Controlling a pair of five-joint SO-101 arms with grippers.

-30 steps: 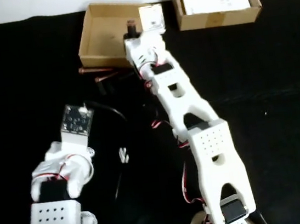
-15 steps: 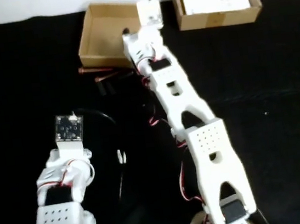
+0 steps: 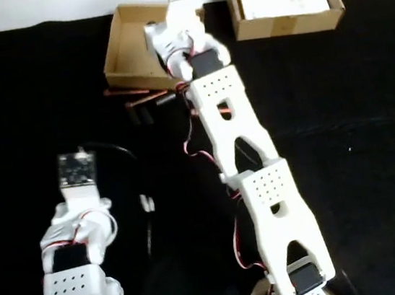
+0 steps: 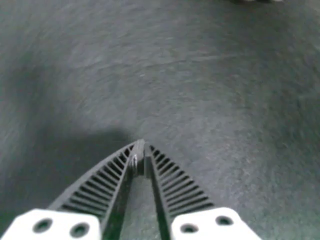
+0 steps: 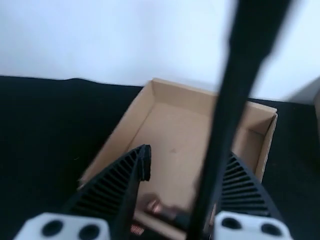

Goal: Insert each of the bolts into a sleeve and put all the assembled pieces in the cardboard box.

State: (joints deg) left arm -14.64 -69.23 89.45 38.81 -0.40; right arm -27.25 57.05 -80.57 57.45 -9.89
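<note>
**Q:** What is shown, largest first?

**A:** A black-covered table (image 3: pixel 356 134) is seen from above. The right arm (image 3: pixel 246 155) is stretched out, and the right gripper (image 5: pixel 189 156) is held over the cardboard box (image 3: pixel 133 54) with its jaws spread wide apart.

**Q:** And the other one?

**A:** The left gripper (image 4: pixel 140 150) is held low over bare cloth, jaws pressed together at the tips.

**Q:** Where are the parts found?

**A:** Under the right gripper, against the box's near wall, a copper-ended piece (image 5: pixel 159 207) is seen; whether it is sleeved cannot be told. Just outside that wall, behind the gripper, loose bolts (image 3: pixel 127 92) are laid. To the gripper's right a second box (image 3: pixel 287 24) is set.
</note>
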